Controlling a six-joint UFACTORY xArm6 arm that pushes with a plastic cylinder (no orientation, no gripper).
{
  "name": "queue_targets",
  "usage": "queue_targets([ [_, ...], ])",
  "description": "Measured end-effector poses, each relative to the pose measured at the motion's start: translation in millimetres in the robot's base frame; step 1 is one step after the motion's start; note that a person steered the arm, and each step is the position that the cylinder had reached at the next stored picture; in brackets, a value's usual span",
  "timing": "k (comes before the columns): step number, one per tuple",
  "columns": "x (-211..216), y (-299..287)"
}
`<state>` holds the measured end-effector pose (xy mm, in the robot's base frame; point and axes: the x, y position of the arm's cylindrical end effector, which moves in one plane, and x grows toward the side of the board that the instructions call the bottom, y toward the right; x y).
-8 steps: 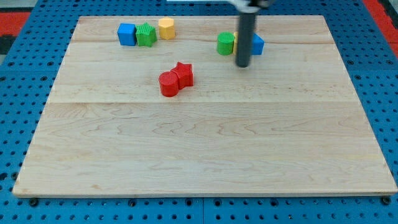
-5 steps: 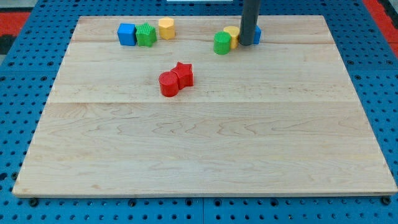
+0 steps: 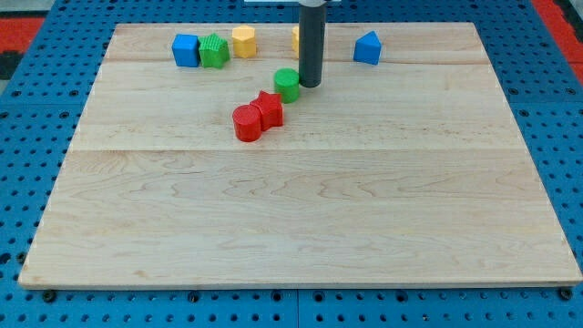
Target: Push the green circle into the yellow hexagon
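Note:
The green circle sits near the board's upper middle, just above and right of the red star. My tip is right beside the green circle on its right, touching or nearly touching it. The yellow hexagon stands near the top edge, up and to the left of the green circle, next to a ridged green block and a blue cube. Another yellow block is mostly hidden behind the rod.
A red cylinder touches the red star on its lower left. A blue triangular block lies at the top right. The wooden board rests on a blue pegboard.
The rod moved left and down the view, pushing the green circle away from the yellow and blue blocks toward the red star. The blue block shifted slightly.

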<state>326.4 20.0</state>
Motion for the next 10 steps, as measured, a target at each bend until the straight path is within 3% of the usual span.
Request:
queue_targets([
  [2,35.2,-6.3],
  [5,-12.3,-63.0],
  [6,-2.5,-78.4],
  [9,-2.3,-203.5],
  [10,-2.5,-183.9],
])
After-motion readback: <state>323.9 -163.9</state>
